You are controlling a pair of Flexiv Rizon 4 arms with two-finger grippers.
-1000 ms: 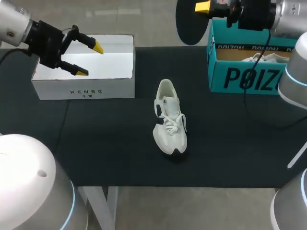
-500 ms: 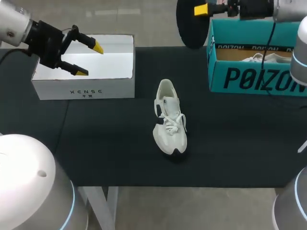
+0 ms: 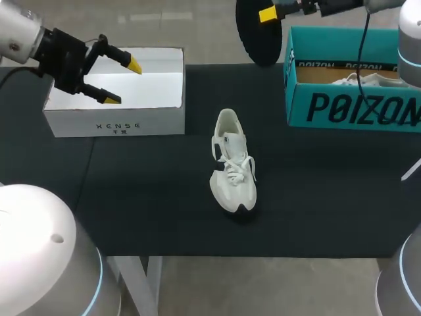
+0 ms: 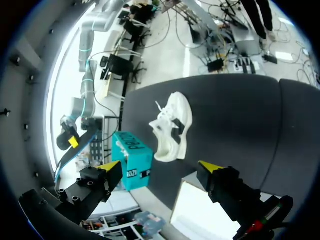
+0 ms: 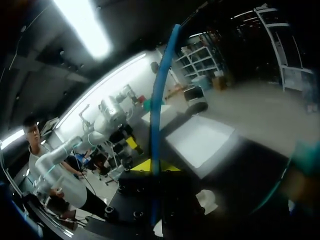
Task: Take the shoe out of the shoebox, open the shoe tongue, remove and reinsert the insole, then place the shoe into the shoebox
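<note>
The shoe (image 3: 231, 164) lies well ahead of the spread left claw (image 3: 123, 83), crosswise to it, with its toe toward the desk's (image 3: 158, 210) near edge. A white shoebox (image 3: 115, 122) sits under that claw and a teal box (image 3: 348, 108) stands beyond the shoe. The right claw (image 3: 268, 13) is gripping an insole.

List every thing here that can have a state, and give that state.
Shoe: upright on the table, laced.
Insole: out of the shoe, held aloft.
White shoebox: open, nothing visible inside.
Teal shoebox: open, second shoe inside.
Left end effector: open, above white shoebox.
Right end effector: shut on the insole.
</note>
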